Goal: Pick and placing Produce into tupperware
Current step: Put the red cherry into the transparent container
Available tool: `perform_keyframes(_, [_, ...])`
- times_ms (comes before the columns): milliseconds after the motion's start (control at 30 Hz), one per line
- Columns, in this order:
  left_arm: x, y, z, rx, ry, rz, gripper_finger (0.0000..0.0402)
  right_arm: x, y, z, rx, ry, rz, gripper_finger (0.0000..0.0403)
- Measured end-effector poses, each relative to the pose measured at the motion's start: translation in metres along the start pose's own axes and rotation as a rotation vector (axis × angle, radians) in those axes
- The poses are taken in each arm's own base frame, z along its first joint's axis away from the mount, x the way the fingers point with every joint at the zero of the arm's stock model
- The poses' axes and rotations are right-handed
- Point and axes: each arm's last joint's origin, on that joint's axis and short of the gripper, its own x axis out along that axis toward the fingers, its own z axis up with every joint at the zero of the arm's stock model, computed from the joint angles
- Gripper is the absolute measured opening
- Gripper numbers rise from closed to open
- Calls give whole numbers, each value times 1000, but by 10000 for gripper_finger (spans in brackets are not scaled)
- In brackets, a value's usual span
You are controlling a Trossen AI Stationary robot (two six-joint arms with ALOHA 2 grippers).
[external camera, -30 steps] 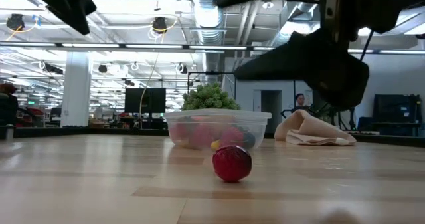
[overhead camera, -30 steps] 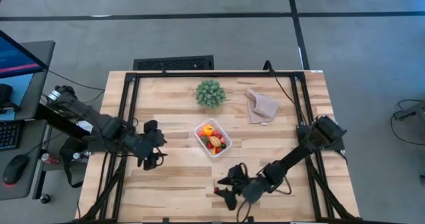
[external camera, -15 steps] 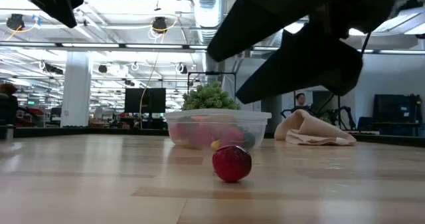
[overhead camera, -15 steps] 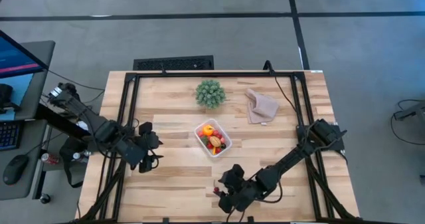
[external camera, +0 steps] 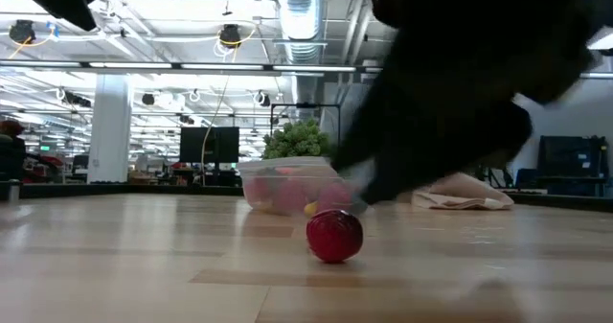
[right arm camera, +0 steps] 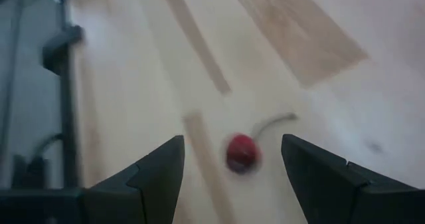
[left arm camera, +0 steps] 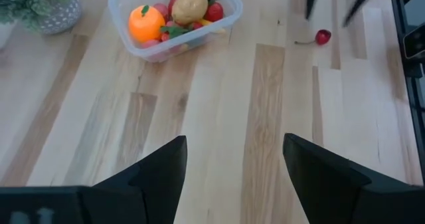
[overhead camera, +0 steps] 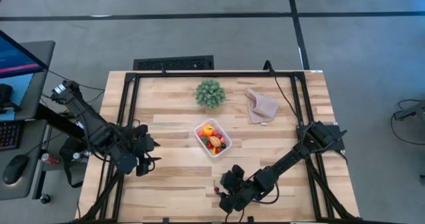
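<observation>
Right gripper [right arm camera: 229, 177] has swung down over one red cherry [right arm camera: 240, 152] on the bare table [overhead camera: 172, 177], fingers spread. Left gripper [left arm camera: 234, 177], also spread, backed off left. One tupperware [overhead camera: 213, 138] mid-table holds the other produce.

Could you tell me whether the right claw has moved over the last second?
Yes. In the low view the right claw has dropped toward the table, closing over the cherry, away from the tupperware.
</observation>
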Motion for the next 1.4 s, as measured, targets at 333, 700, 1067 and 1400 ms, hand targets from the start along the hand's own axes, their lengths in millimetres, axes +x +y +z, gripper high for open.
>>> perform_keyframes(333, [-3,-3,-3,-21,-21,3,240,16,3,-8,56,-12,44,246])
perform_keyframes(700, [-3,-3,-3,-25,-23,5,240,22,-6,0,62,-10,7,246])
perform_keyframes(1067, [-3,-1,-4,-11,-8,22,240,23,-7,-1,10,34,19,246])
perform_keyframes(1400, [-3,-1,-4,-10,-8,23,240,27,-8,-5,-10,44,5,246])
